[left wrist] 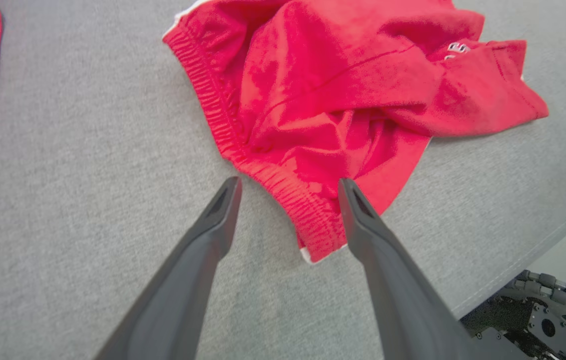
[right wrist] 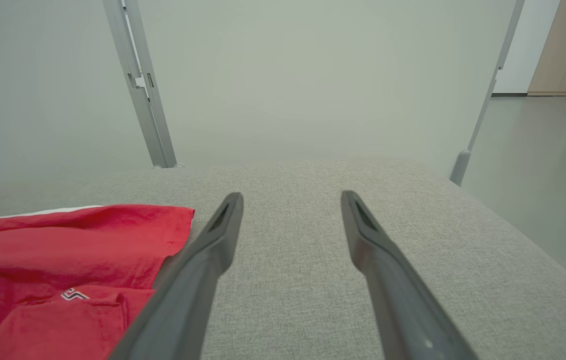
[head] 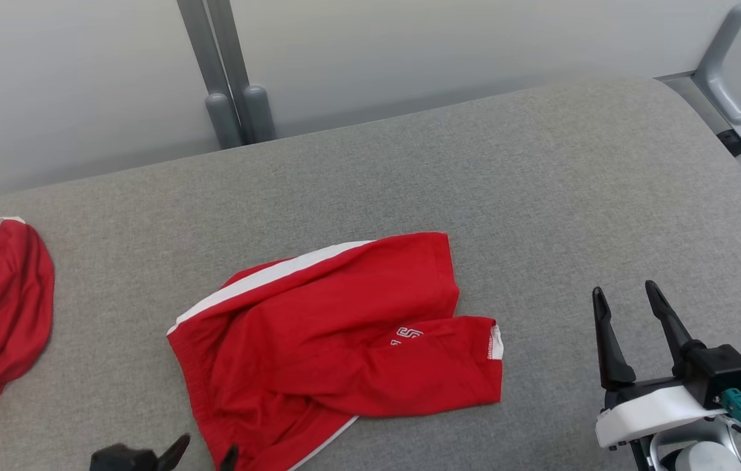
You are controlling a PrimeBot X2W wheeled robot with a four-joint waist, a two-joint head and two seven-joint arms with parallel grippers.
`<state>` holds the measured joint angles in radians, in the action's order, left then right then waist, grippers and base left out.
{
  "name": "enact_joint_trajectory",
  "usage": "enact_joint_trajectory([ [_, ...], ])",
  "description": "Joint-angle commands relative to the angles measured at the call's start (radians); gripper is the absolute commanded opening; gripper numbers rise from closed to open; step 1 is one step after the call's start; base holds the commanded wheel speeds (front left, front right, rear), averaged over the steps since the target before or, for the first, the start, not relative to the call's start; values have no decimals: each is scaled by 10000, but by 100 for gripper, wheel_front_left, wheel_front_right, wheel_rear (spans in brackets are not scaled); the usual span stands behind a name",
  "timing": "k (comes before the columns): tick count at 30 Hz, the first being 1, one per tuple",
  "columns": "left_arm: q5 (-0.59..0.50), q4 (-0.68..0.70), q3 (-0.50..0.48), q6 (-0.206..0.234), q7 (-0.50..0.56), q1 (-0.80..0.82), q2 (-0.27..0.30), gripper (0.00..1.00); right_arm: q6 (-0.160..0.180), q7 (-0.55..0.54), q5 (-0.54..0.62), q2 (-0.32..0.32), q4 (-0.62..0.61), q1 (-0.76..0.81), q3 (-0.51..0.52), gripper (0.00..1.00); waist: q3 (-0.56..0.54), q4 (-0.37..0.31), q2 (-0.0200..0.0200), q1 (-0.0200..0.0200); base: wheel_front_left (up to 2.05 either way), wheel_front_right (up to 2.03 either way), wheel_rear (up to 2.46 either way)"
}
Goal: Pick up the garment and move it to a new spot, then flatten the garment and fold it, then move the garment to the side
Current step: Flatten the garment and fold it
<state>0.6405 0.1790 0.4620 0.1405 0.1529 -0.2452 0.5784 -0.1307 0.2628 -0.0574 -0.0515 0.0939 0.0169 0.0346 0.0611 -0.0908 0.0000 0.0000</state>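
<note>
My left gripper (left wrist: 288, 187) stands wide open astride the waistband corner of the red shorts (head: 338, 327), gripping nothing; I cannot tell whether its fingers touch the cloth. The shorts lie crumpled on the grey cushion (head: 541, 163). My right gripper (head: 624, 288) hangs wide open and empty, apart to the shorts' right.

Left pincer (left wrist: 288, 181) and right pincer (head: 624, 288) both gape.
</note>
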Motion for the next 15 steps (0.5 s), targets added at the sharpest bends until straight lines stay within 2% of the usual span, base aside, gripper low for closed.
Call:
enact_joint_trajectory([
  [1,-233,386,98,-42,37,434,3,100,-1,31,29,-21,24,77,-67,100,-18,-95,0,0,0,0,0],
  [5,-830,866,928,-575,392,1644,-469,100,-1,31,6,-17,1,-187,-198,100,158,-346,0,0,0,0,0],
  [7,-893,569,1516,-1049,480,2433,-1090,100,-1,31,-31,-12,-6,-281,-290,100,288,-487,0,0,0,0,0],
  [11,-1306,-909,2318,-1854,114,4155,-2359,100,-1,31,-93,-16,41,-495,-381,100,526,-893,0,0,0,0,0],
  [15,-1442,-2754,2994,-2390,18,5454,-3211,100,-1,31,-146,-1,64,-660,-488,100,743,-1396,0,0,0,0,0],
])
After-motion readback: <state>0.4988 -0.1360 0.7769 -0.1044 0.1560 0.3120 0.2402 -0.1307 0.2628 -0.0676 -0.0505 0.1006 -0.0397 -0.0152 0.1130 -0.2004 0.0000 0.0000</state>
